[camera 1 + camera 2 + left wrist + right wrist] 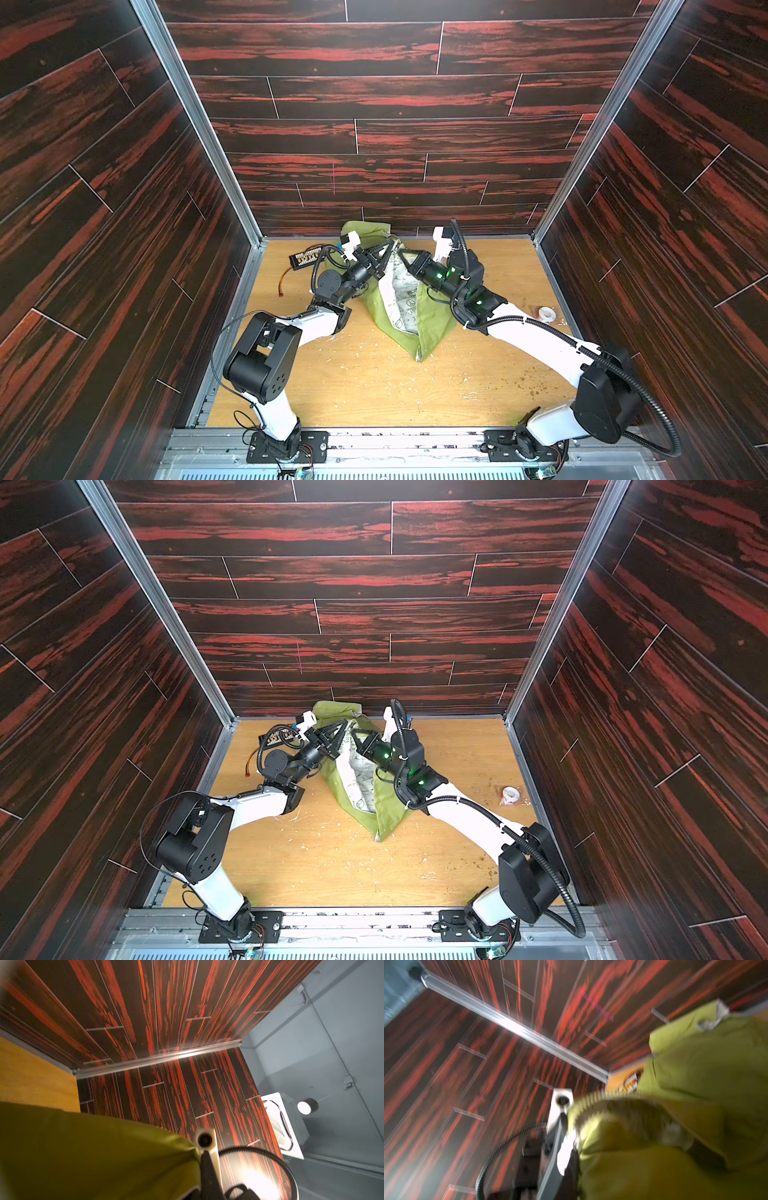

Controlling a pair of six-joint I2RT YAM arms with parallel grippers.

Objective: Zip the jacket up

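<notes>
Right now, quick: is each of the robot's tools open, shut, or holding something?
Left tool: shut on the raised jacket.
Right tool: against the jacket; slightly open.

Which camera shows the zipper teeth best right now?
Right wrist: the zipper teeth arc across the jacket up close, though blurred. Both top views show the jacket open, teeth too small to see. Left wrist shows the jacket only as plain green fabric.
</notes>
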